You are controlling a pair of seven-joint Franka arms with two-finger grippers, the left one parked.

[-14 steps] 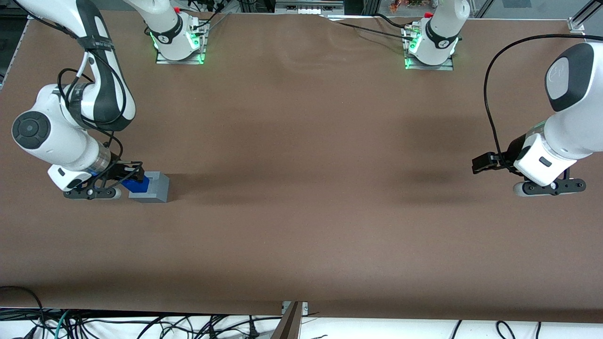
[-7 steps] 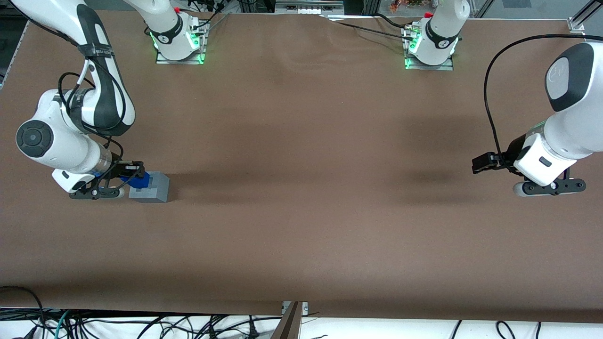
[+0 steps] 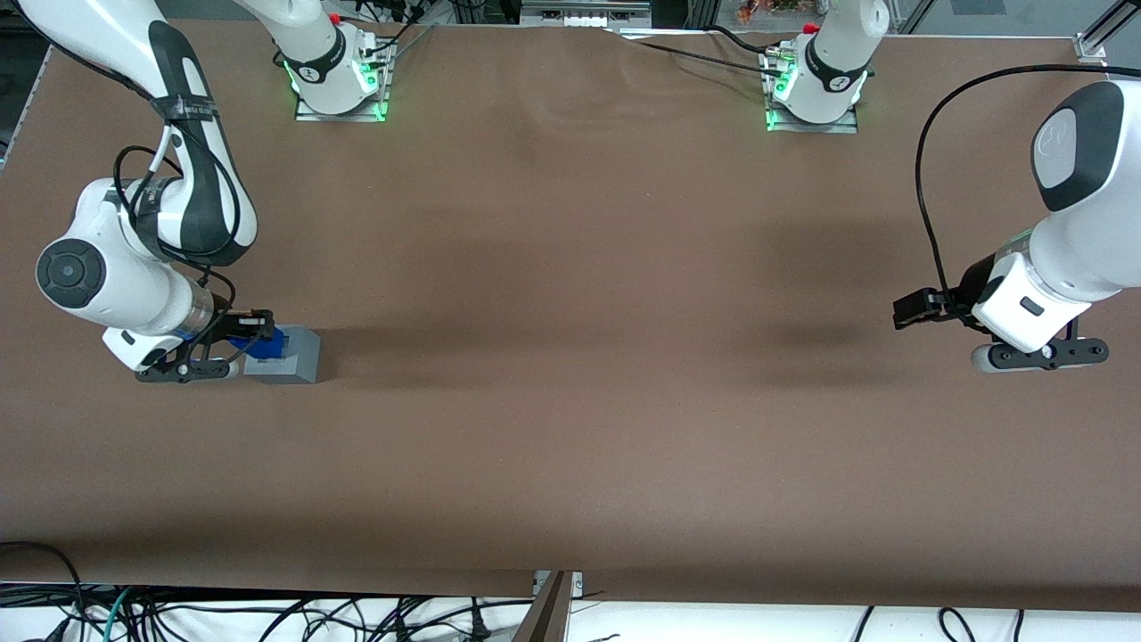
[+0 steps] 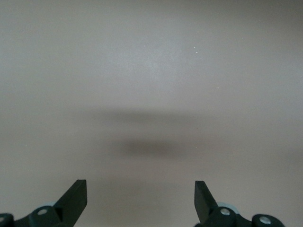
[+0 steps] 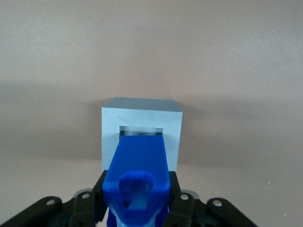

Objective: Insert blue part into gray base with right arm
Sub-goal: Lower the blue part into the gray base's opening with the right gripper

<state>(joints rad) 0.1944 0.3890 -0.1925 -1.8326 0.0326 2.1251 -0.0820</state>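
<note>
Broad brown table [image 3: 570, 357], cables [image 3: 267, 615] tangled along its near edge, right arm [image 3: 134, 259] at its own end, gripper [image 3: 252, 337] pinching the blue part [image 5: 138, 165], part's tip over the square recess of the gray base [image 5: 142, 124] standing on the table

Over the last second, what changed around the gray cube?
The gripper, shut on the blue part, has lowered it over the gray base; less blue shows now, and its end sits at the recess. The arm's wrist shifted slightly. The base has not moved.
</note>
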